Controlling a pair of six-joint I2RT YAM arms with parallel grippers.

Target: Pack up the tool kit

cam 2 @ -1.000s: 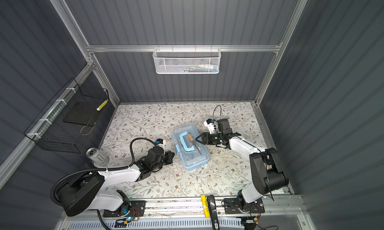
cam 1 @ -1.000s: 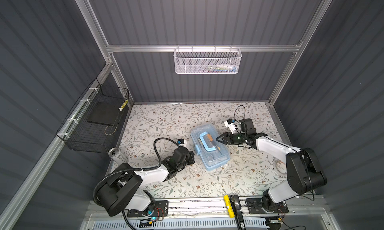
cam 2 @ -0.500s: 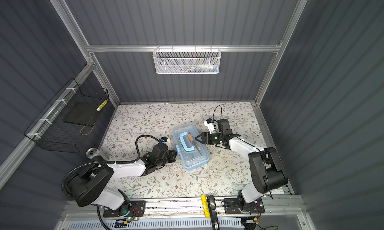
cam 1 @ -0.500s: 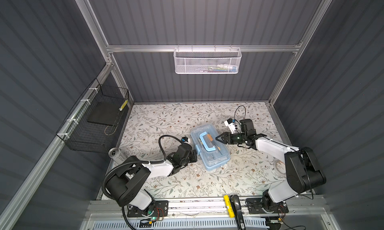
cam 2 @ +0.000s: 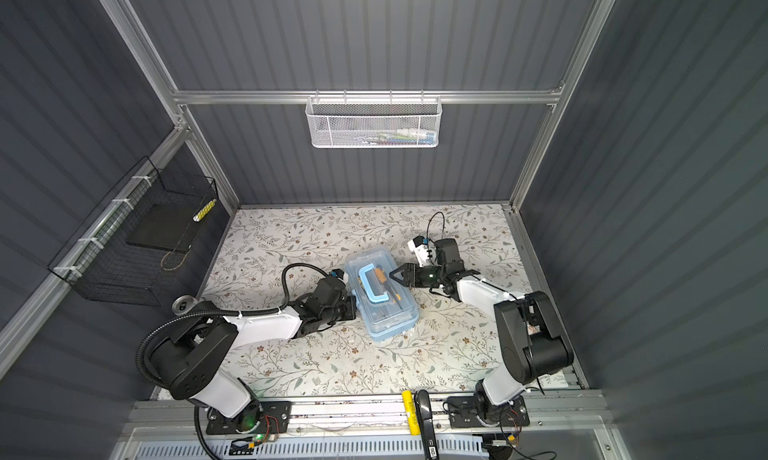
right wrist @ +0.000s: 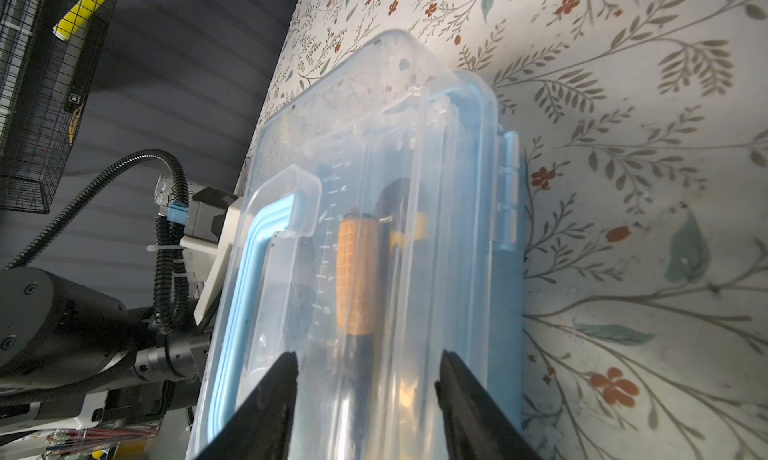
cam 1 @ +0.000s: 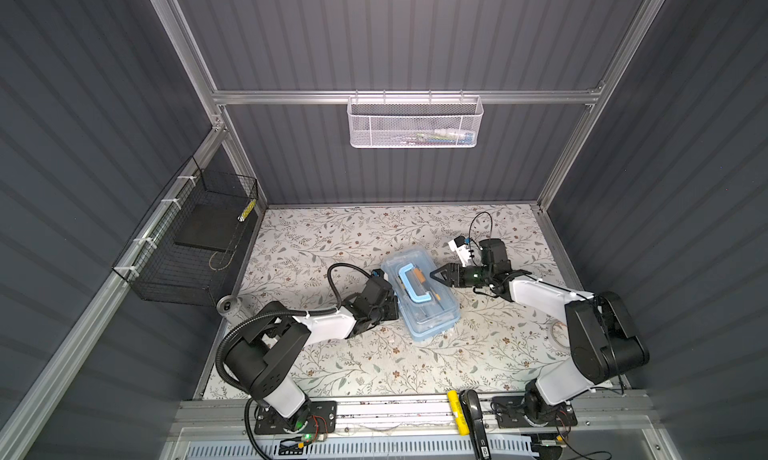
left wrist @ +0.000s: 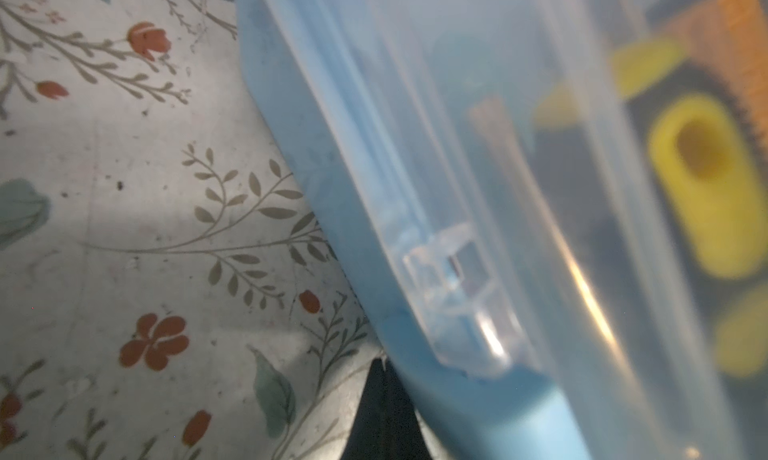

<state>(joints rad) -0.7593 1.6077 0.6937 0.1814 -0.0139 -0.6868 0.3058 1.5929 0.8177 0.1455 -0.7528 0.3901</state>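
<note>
The tool kit lies near the middle of the flower-patterned table, set at a slant, and both top views show it with its clear lid down. Its blue handle lies flat on top of the lid. Through the lid, the right wrist view shows an orange-gripped tool lying lengthwise inside. The left wrist view shows blurred yellow and black shapes behind the clear wall.

The left pincer sits low against the long side of the box that faces its arm. It is closed tight with nothing between its tips. In the left wrist view its dark tip shows just beside the blue base, below a clear latch. Whether the tip touches the base cannot be told.

The right pincer reaches in from the opposite side, at the lid's edge near the far end of the handle. Its jaws stand moderately apart and grip nothing. In the right wrist view the two black fingers frame the lid's near end.
</note>
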